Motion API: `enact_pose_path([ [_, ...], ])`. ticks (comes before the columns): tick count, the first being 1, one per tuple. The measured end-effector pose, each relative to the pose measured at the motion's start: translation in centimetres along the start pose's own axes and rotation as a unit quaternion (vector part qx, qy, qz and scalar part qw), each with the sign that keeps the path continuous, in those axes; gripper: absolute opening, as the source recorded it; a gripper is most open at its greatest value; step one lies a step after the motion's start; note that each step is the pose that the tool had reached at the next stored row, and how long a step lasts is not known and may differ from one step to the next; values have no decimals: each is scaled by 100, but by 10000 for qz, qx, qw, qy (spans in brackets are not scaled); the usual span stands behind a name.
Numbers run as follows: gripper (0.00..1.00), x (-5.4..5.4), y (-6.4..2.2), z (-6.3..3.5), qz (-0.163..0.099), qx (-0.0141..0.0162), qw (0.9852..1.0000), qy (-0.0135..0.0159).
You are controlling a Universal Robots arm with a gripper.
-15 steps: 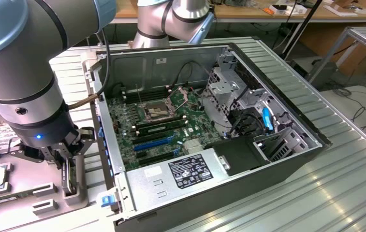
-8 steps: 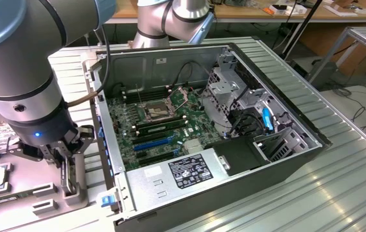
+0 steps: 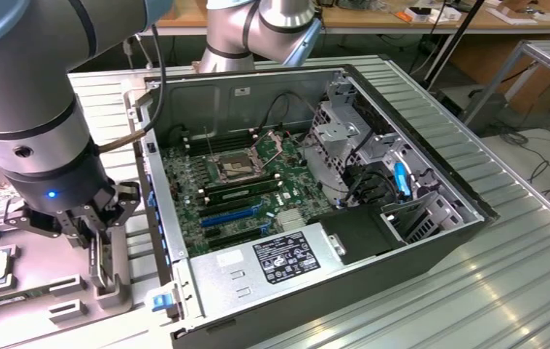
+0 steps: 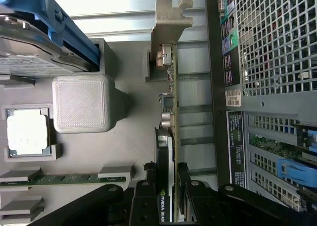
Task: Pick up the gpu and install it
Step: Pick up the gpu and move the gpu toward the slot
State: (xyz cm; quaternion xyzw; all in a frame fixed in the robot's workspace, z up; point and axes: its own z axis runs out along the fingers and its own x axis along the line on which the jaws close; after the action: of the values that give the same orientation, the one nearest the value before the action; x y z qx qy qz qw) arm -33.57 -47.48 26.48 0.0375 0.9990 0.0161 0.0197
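Your pincer (image 4: 166, 184) is pinching the gpu (image 4: 164, 146), which stands on edge in its holder on the grey parts tray (image 4: 130, 137), just outside the computer case (image 3: 430, 145). I judge the grasp made; lifting it and seating it on the motherboard (image 3: 245, 174) remain.

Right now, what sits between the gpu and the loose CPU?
In the wrist view, a grey square block stands between the gpu and the CPU.
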Motion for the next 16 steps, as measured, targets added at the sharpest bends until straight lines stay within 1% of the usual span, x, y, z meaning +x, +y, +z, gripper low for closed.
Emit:
enact_pose_path([
  [9,27,-5,4,-129,0,-1,10000,0],
  [16,27,-5,4,-132,0,0,10000,1],
])
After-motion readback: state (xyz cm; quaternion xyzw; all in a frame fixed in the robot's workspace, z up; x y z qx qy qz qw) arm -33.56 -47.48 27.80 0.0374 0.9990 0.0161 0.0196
